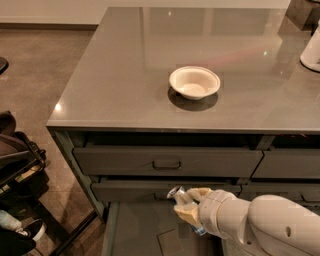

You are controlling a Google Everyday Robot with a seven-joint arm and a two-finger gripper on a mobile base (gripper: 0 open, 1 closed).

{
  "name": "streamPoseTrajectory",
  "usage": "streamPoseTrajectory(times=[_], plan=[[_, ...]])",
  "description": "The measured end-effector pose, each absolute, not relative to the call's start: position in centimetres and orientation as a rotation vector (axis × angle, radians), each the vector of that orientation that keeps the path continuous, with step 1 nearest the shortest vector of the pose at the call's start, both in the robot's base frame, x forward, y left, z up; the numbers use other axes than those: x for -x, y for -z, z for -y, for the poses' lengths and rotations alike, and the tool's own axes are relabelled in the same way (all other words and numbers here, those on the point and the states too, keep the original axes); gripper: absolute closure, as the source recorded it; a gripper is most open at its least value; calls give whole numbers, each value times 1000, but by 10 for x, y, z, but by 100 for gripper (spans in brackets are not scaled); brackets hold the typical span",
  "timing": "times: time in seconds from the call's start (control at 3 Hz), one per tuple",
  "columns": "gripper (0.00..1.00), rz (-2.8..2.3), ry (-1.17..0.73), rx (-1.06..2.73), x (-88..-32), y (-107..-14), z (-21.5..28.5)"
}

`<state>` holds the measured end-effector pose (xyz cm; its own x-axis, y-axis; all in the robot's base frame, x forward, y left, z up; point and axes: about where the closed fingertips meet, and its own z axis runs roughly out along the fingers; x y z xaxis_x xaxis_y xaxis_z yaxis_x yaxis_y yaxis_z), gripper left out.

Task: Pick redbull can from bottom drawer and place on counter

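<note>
The redbull can [181, 199], slim with a shiny silver top, is tilted and held in my gripper [189, 204], whose beige fingers [188, 213] are shut around its body. My white arm [260, 225] comes in from the lower right. Can and gripper hang above the open bottom drawer [135, 232], in front of the handled drawers. A square grey card [172, 243] lies on the drawer's flat floor. The glossy grey counter [125, 80] stretches above.
A white bowl [194, 82] sits mid-counter. A white appliance [311, 50] stands at the counter's right edge, with a dark object [305, 10] at the far right corner. Two handled drawers [166, 162] are closed. Dark bags and gear [17, 190] stand on the floor at left.
</note>
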<state>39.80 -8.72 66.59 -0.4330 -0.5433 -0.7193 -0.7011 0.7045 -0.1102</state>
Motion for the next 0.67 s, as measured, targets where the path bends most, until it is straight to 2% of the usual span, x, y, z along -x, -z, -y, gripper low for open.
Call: streamPoseTrajectory(times=[0.67], plan=[[100, -2121, -216, 948, -401, -681, 93]])
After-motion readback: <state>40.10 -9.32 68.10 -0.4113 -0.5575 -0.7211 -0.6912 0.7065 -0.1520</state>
